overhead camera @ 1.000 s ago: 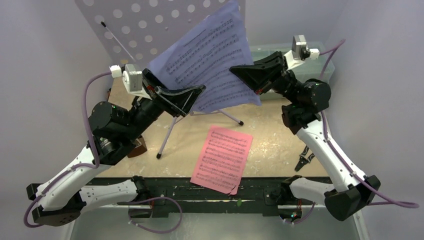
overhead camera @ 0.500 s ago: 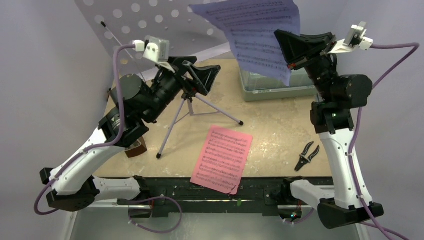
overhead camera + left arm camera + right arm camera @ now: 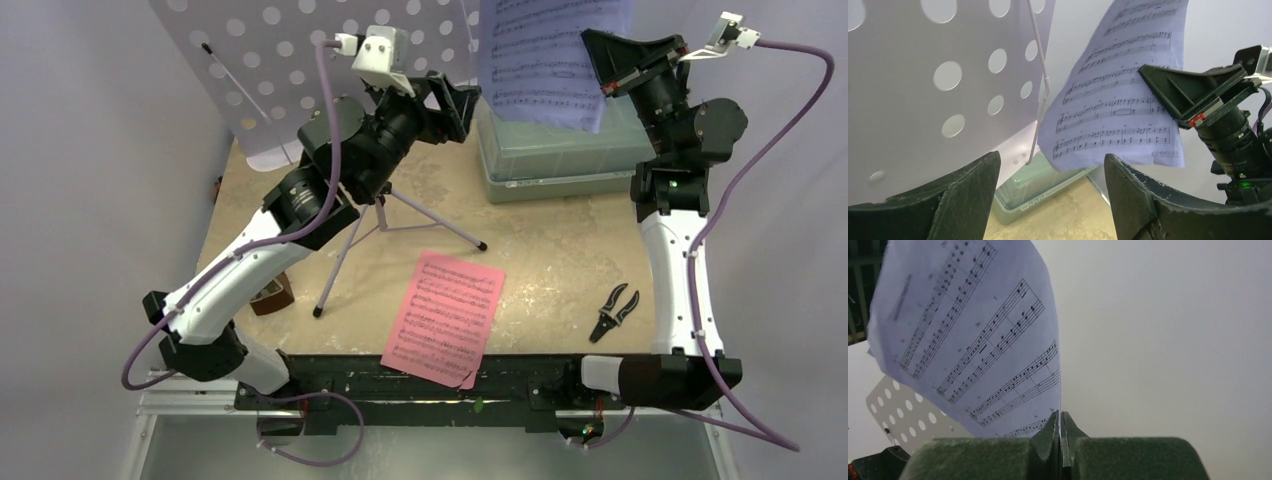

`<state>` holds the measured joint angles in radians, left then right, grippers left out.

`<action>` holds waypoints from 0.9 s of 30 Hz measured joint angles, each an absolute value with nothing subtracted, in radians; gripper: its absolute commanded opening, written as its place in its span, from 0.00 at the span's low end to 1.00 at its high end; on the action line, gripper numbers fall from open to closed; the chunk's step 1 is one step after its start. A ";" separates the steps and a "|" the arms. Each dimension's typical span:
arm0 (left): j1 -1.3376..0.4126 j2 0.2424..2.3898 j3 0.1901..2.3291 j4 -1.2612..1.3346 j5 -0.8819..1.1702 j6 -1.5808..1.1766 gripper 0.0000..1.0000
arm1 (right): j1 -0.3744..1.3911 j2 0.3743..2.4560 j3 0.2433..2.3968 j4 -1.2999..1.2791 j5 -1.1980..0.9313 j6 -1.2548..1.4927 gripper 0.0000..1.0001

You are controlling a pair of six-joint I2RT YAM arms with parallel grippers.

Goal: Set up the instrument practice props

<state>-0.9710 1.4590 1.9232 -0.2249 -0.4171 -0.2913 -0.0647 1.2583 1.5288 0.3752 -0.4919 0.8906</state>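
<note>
At the lower middle of the top view the pink sheet (image 3: 444,318) lies flat on the table (image 3: 560,250), its near corner over the black rail, and the black pliers (image 3: 614,310) lie at lower right. At lower left only a brown sliver of the metronome (image 3: 272,296) shows past the left arm. Centre left, the music stand (image 3: 262,135) shows its tripod legs, while that arm hides its pole and the upper edge cuts off its perforated desk. The left gripper (image 3: 1050,159) gapes with nothing between its fingers, facing the pale-blue sheet. The green box (image 3: 555,160) is partly covered by the pale-blue sheet (image 3: 545,55), which hangs in the air at upper right, pinched at one edge by the clamped right gripper (image 3: 1060,416). Its staves are clear, but the small print at its corner is too fine to read
</note>
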 measured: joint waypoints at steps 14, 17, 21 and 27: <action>-0.950 1.636 2.057 -0.207 -0.490 -0.313 0.46 | -0.094 1.325 1.558 0.498 -0.554 1.055 0.00; -0.939 1.639 2.055 -0.182 -0.505 -0.330 0.45 | -0.095 1.339 1.589 0.498 -0.568 1.055 0.00; -0.929 1.638 2.047 -0.111 -0.518 -0.340 0.45 | -0.095 1.351 1.625 0.495 -0.572 1.049 0.00; -0.922 1.649 2.056 -0.044 -0.521 -0.348 0.44 | -0.095 1.368 1.676 0.492 -0.572 1.035 0.00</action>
<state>-0.9222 1.6485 2.0560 -0.0441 -0.5209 -0.3477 -0.0948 1.3678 1.6760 0.4923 -0.5720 1.0348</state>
